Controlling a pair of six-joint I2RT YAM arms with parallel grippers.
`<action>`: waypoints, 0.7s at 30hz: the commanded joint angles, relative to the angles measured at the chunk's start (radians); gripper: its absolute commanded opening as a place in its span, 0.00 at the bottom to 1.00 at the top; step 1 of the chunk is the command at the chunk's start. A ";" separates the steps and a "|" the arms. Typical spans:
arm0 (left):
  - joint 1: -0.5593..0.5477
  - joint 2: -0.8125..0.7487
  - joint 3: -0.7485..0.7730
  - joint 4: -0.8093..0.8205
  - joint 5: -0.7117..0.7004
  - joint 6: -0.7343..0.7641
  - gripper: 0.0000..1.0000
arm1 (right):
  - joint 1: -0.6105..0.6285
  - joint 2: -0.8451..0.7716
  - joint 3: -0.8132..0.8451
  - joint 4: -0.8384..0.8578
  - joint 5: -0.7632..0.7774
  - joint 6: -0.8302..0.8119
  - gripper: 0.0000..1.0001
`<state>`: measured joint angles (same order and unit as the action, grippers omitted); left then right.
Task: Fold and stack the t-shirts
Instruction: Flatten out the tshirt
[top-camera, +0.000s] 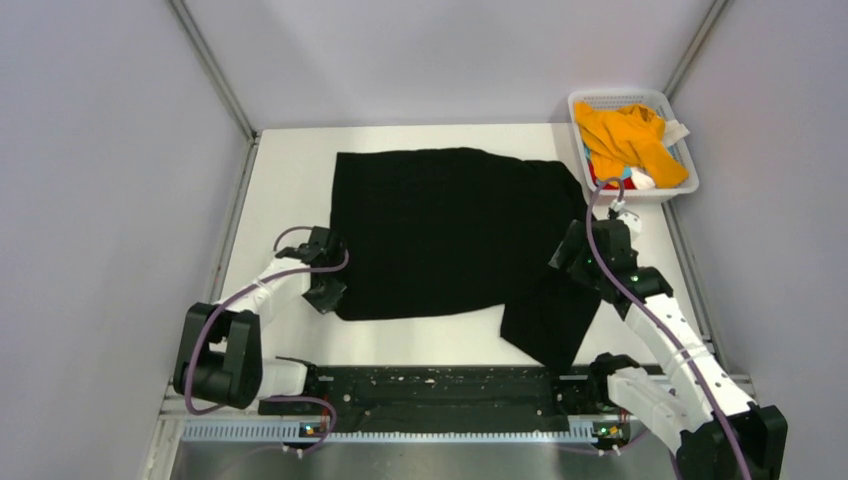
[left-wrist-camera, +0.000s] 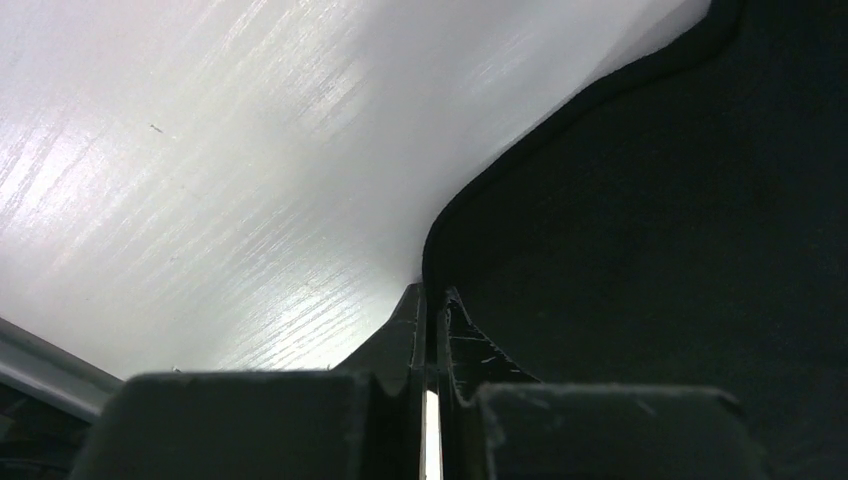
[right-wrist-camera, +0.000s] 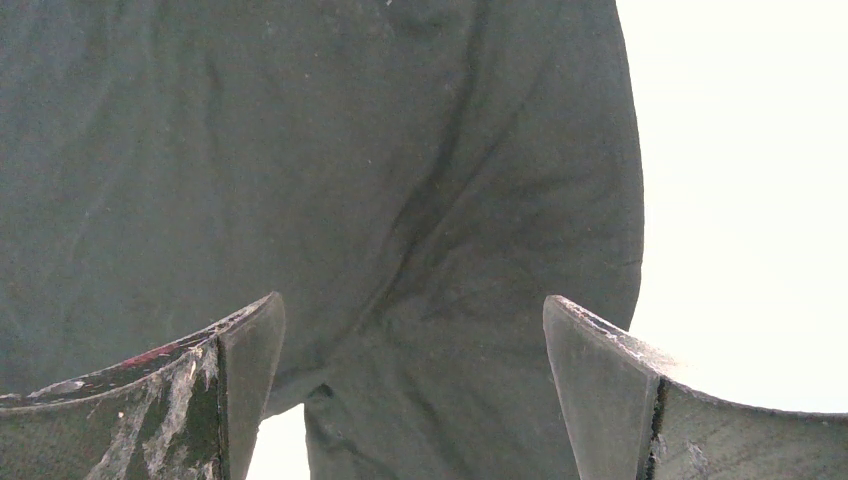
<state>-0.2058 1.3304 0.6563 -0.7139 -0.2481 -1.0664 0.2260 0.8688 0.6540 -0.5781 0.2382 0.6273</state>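
Observation:
A large black t-shirt (top-camera: 440, 230) lies spread flat on the white table (top-camera: 290, 180), with one sleeve hanging toward the near right. My left gripper (top-camera: 330, 298) sits at its near left corner. In the left wrist view it (left-wrist-camera: 432, 292) is shut, tips right at the hem of the shirt (left-wrist-camera: 650, 230); the black hem shows between the jaws. My right gripper (top-camera: 566, 254) is open above the shirt's right side. In the right wrist view it (right-wrist-camera: 412, 310) hangs over the wrinkled cloth (right-wrist-camera: 350, 150), empty. An orange-yellow t-shirt (top-camera: 625, 135) is bunched in the basket.
The white mesh basket (top-camera: 579, 100) stands at the far right corner, with bits of red (top-camera: 603, 182) and white (top-camera: 642, 180) fabric under the orange shirt. Grey walls close in left, right and behind. A black rail (top-camera: 440, 395) runs along the near edge.

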 joint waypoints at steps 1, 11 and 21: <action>0.000 0.066 -0.041 0.116 -0.041 0.000 0.00 | -0.004 0.005 0.061 -0.078 -0.005 -0.041 0.99; 0.003 -0.093 0.009 0.032 -0.175 0.020 0.00 | 0.251 0.058 0.097 -0.434 -0.036 0.120 0.93; 0.025 0.033 0.073 0.109 -0.168 0.049 0.00 | 0.538 0.160 -0.111 -0.283 -0.052 0.294 0.84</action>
<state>-0.1867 1.3228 0.6838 -0.6662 -0.4057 -1.0367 0.7399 0.9714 0.5789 -0.9806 0.1505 0.8711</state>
